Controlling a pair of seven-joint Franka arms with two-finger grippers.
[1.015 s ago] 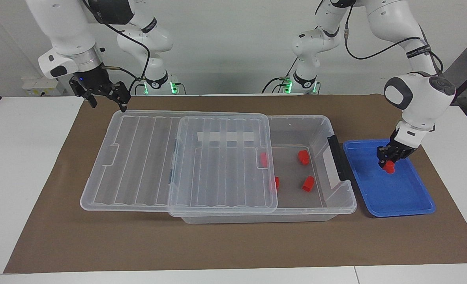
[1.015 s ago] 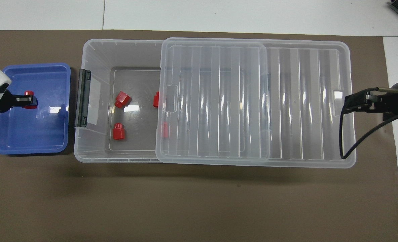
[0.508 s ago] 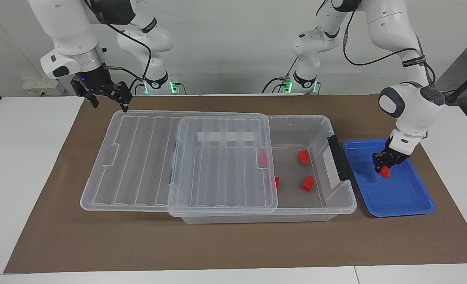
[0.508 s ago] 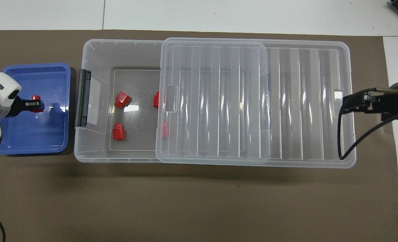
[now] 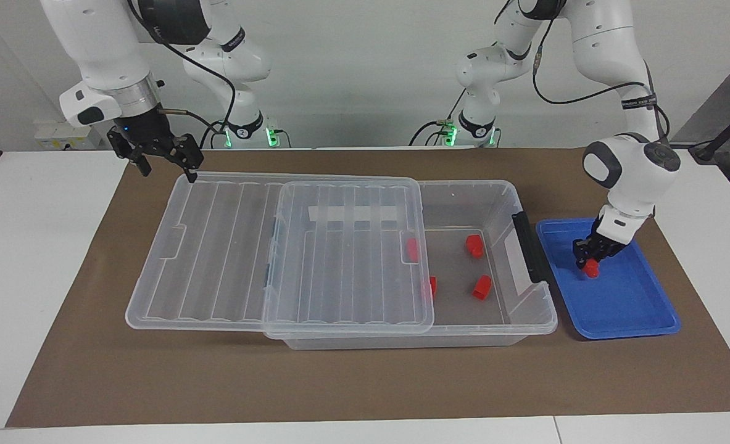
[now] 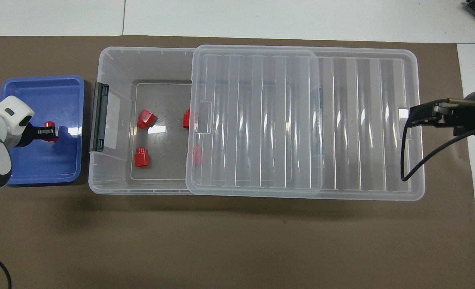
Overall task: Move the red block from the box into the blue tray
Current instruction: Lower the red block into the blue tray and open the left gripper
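Note:
My left gripper (image 5: 589,261) (image 6: 51,132) is shut on a red block (image 5: 591,269) (image 6: 49,125) and holds it low inside the blue tray (image 5: 624,302) (image 6: 40,164); whether the block touches the tray floor I cannot tell. The clear box (image 5: 494,186) (image 6: 113,56) has its ribbed lid (image 5: 229,246) (image 6: 361,120) slid toward the right arm's end. Two red blocks (image 5: 474,245) (image 5: 481,287) lie on the uncovered floor, and two more (image 5: 411,248) (image 5: 432,285) sit at the lid's edge. My right gripper (image 5: 168,171) (image 6: 412,116) hangs open over the lid's end edge.
A black latch (image 5: 528,246) (image 6: 99,116) on the box end wall faces the tray. Everything stands on a brown mat (image 5: 365,382) with white table around it.
The left gripper has carried the red block across the tray toward the box and lower. The right gripper has shifted slightly over the lid's end and stays open.

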